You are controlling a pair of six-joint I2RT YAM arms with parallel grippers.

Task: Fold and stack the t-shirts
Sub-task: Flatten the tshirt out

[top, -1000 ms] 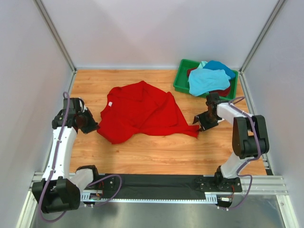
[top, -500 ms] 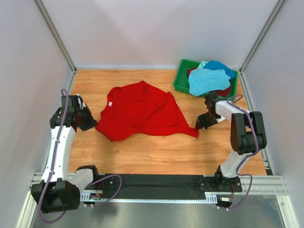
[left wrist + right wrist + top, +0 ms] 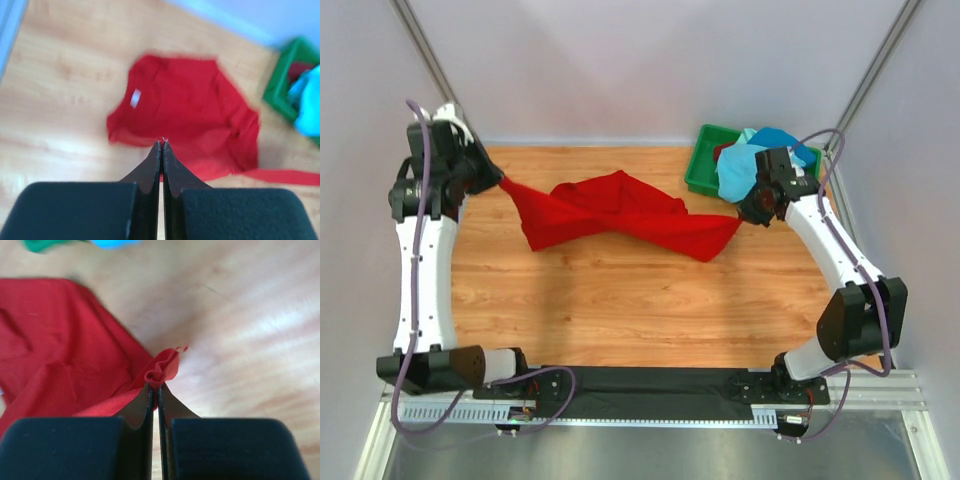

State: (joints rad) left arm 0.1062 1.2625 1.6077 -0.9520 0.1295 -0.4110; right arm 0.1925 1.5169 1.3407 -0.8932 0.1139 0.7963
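Pinching opposite edges, left fingers (image 3: 149, 172) and right fingers (image 3: 142, 412) hold the red t-shirt (image 3: 620, 215) stretched across the table (image 3: 620, 300).

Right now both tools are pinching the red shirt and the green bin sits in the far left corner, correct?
No, the green bin sits in the far right corner; the top external view shows it. The left tool and right tool both pinch the red shirt.
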